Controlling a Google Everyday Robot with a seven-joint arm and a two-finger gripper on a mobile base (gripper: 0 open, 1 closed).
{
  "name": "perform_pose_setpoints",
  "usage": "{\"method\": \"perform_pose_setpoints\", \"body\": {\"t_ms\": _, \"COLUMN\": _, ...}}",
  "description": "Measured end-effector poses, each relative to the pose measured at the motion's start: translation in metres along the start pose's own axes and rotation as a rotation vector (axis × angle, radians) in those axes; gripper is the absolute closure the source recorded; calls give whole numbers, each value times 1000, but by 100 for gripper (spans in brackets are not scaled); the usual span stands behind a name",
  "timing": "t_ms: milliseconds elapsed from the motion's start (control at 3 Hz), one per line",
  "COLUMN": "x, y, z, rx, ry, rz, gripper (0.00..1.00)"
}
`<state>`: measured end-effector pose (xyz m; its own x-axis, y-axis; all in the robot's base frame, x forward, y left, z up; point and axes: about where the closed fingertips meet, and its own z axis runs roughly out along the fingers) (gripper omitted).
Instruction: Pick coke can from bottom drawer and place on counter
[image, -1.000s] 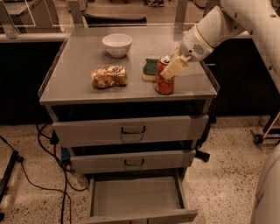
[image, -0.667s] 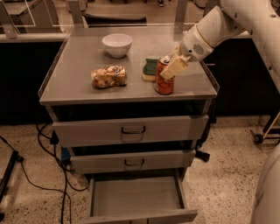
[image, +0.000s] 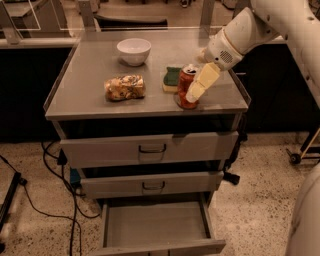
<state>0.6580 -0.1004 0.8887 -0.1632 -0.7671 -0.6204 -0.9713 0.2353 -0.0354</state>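
The claw (image: 194, 93) hangs at the right front part of the bench (image: 90, 70), low against the can (image: 184, 88), with its pale tip laid across the can's right front side. It is open, not clamped on the can. The white arm (image: 260, 25) comes down to it from the upper right.

Against the picture from a second ago, the claw has opened wide: it sits at the same spot by the can, the can stands in the same place, and the other things lie as they did.

The can stands upright on the bench, its base on the grey metal, its long axis straight up and down, and its silver lid facing up. It is out of the drawer and directly at the claw.

Just left of the claw and a little behind it, touching or nearly touching the can, lies one green and yellow sponge (image: 172, 79). Farther left, near the bench's middle, lies one crumpled snack bag (image: 125, 87). Behind that, well away from the claw to the back left, stands one white bowl (image: 134, 51).

Below the claw the cabinet has three drawers. Two drawer fronts (image: 150, 148) with dark handles are shut, and the bottom drawer (image: 155, 225) is pulled out toward the camera.
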Motion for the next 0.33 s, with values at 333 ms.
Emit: {"method": "perform_pose_setpoints", "body": {"t_ms": 333, "x": 0, "y": 0, "z": 0, "rx": 0, "ry": 0, "rz": 0, "gripper": 0}}
